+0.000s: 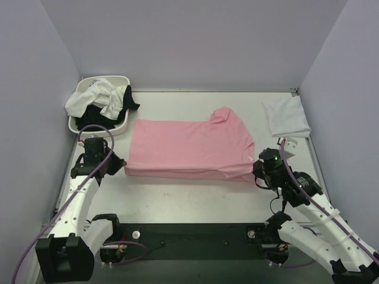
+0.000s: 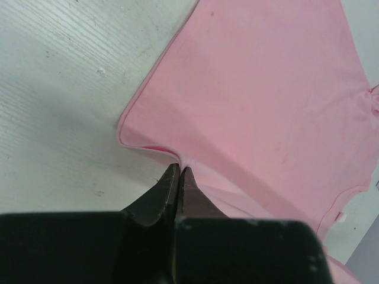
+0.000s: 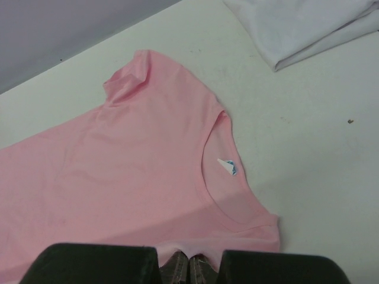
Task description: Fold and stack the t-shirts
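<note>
Left fingers (image 2: 176, 178), right fingers (image 3: 183, 266) clamp the pink t-shirt (image 1: 189, 148) — neck label (image 3: 227, 167) seen from right wrist.

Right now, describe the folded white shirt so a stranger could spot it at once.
On the table, go to the far right corner, past the collar end of the spread pink t-shirt. A white t-shirt lies there alone. Unlike the crumpled white and black shirts heaped in the basin at far left, it is folded flat.
</note>
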`<action>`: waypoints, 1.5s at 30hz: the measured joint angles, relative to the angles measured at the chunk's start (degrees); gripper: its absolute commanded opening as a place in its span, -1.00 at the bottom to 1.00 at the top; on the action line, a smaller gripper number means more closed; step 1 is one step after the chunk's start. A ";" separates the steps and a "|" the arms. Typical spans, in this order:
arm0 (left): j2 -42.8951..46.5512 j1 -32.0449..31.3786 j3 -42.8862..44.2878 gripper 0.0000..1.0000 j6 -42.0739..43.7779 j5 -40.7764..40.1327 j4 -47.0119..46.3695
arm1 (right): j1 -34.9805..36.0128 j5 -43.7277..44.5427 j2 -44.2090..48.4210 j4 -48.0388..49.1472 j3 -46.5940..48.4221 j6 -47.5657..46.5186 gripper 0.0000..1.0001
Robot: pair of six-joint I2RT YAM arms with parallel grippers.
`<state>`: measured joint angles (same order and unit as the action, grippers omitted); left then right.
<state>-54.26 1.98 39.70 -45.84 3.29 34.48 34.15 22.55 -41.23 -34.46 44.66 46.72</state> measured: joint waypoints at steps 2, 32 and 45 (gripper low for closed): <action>-1.09 0.00 0.00 -1.00 -0.02 0.00 -0.94 | -1.73 -1.25 -1.07 0.96 -0.22 -0.44 -1.00; -21.33 -6.29 0.57 -1.00 -5.07 -6.08 -12.28 | -14.45 -11.80 -26.51 14.99 0.61 -4.85 -1.00; -20.96 -6.32 0.63 -1.00 -6.08 -9.07 -12.44 | -16.50 -16.26 -35.71 16.96 9.62 -6.86 -1.00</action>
<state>-75.22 -4.34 40.34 -51.92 -5.78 22.04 17.65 6.28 -76.95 -17.50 54.28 39.86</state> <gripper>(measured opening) 0.030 0.034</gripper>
